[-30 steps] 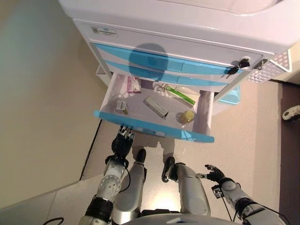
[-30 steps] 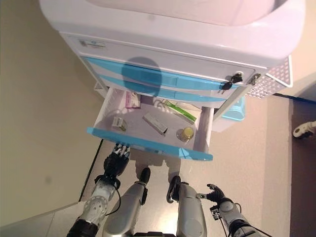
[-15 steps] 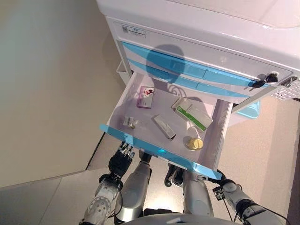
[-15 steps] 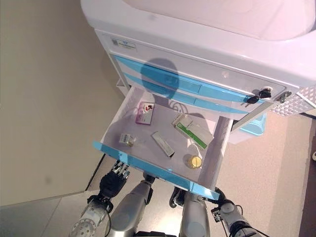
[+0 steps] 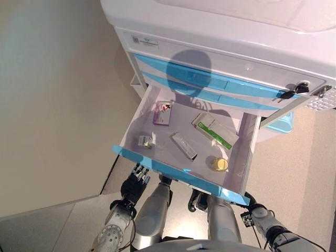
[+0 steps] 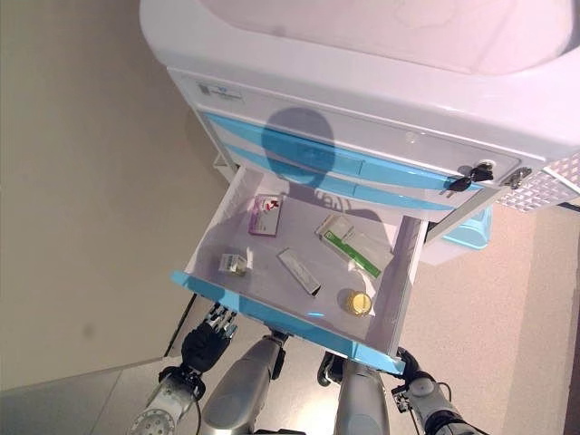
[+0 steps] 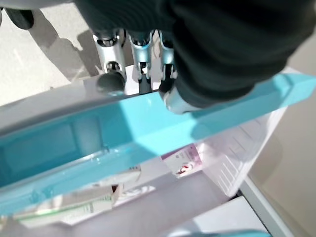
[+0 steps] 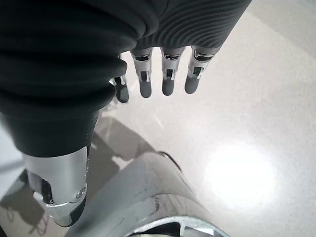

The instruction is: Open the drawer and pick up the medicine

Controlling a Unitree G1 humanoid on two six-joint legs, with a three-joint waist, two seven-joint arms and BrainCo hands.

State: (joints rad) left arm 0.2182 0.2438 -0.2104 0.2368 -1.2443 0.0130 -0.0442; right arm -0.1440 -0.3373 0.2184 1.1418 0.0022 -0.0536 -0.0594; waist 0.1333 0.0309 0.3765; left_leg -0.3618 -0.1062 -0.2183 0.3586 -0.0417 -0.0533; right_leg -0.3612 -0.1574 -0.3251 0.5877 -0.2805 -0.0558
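Below, both hands hang slack-fingered over pale floor (drawer open).

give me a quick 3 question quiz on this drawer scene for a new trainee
1. True or false: the drawer is already pulled out.
2. Which item lies nearest the drawer's right wall? A) the pink box B) the round yellow-lidded jar C) the small vial pack
3. Fill in: the left hand is just below the drawer's blue ____ panel, holding no medicine.

Key: 1 true. 2 B; the green-striped box and the long flat box lie nearer the middle. 3 front. The right hand hangs open over the floor, right at the drawer's front right corner.
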